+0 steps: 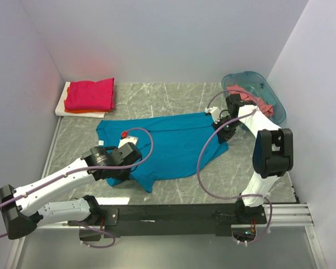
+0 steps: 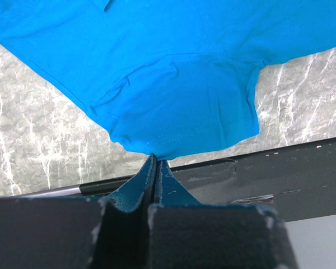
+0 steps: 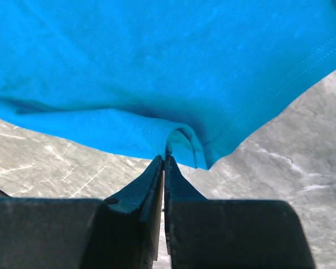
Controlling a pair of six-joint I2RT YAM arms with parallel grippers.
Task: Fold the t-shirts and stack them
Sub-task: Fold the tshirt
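Where teal t-shirt [image 1: 173, 143] ends, basket [image 1: 271, 92] stands

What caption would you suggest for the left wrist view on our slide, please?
Left gripper, jaws shut, pinching an edge of the teal-blue t-shirt over the marbled table.

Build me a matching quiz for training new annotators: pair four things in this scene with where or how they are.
Things:
1. teal-blue t-shirt
2. magenta-red t-shirt
3. salmon-pink t-shirt
4. left gripper

Places or states:
A. inside the basket, far right
B. folded, far left corner
C. shut on a cloth edge
D. spread out in the middle

Pairs: 1-D, 2-B, 3-A, 4-C.
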